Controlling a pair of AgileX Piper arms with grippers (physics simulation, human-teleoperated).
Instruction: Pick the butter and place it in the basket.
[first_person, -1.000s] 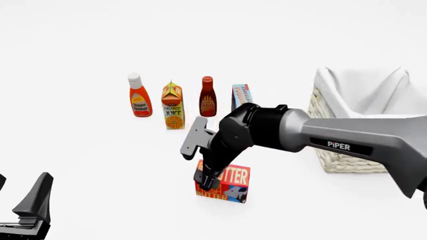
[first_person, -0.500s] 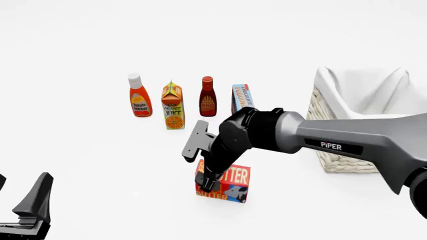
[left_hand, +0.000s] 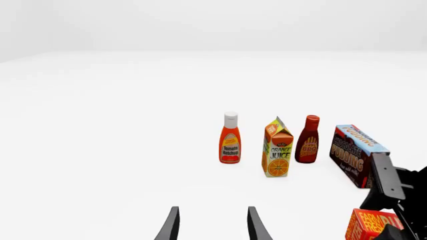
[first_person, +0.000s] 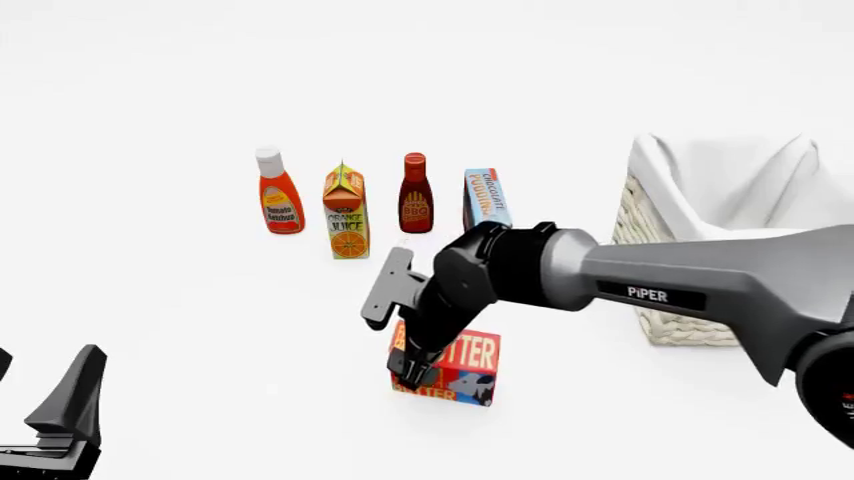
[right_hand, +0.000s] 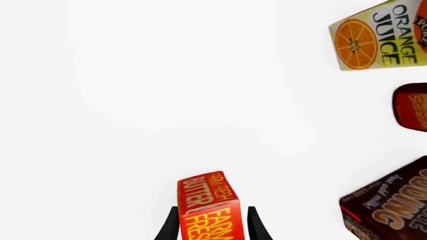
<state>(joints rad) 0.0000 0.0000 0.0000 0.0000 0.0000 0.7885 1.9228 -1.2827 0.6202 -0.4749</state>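
Right gripper: fingers straddling the butter, one on each long side; whether they press the carton yet cannot be told. Butter: one carton, red-orange, standing on the table toward its near side, below the descending right arm, well apart from the basket. Handling, by judgement: a stiff rectangular box, light, with smooth printed faces that may slip; best held across the narrow width at mid-length, flat faces to the pads, so it does not pivot when lifted. Left gripper: fingers spread, holding nothing, parked near the table's near left corner. Basket: one, woven wicker with white cloth lining, toward the right edge. Other stock, one of each, in a row farther back: tomato ketchup bottle, orange juice carton, BBQ sauce bottle, chocolate pudding box, the last standing nearest the butter.
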